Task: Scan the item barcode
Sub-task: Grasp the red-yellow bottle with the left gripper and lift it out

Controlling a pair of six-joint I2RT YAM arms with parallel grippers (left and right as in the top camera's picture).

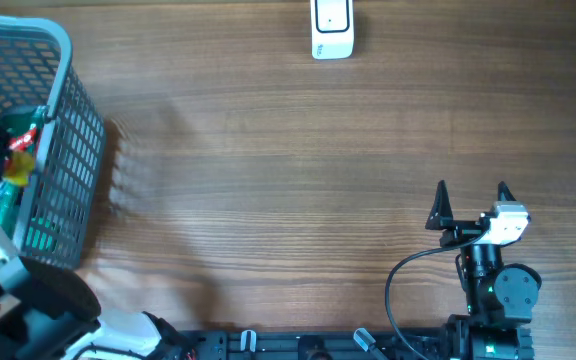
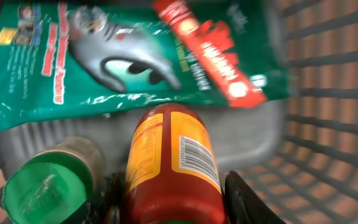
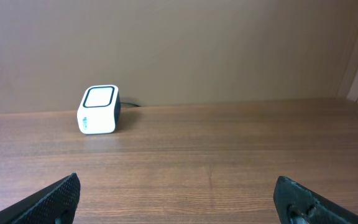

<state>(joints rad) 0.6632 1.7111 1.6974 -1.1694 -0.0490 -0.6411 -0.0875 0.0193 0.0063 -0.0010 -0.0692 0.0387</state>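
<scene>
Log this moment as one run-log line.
stage: pick | left gripper: closed on red bottle in basket | right gripper: open, empty | scanner: no item near

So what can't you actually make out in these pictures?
- Left wrist: the bottle's print is blurred, and the bottom edge cuts off its near end.
- Left wrist: the green-lidded jar is blurred and partly out of frame.
- Overhead: the basket's wall and the left edge hide most of its contents, and the left pincer with them.
- Overhead: the scanner is cut by the top edge, and its markings are too small.
</scene>
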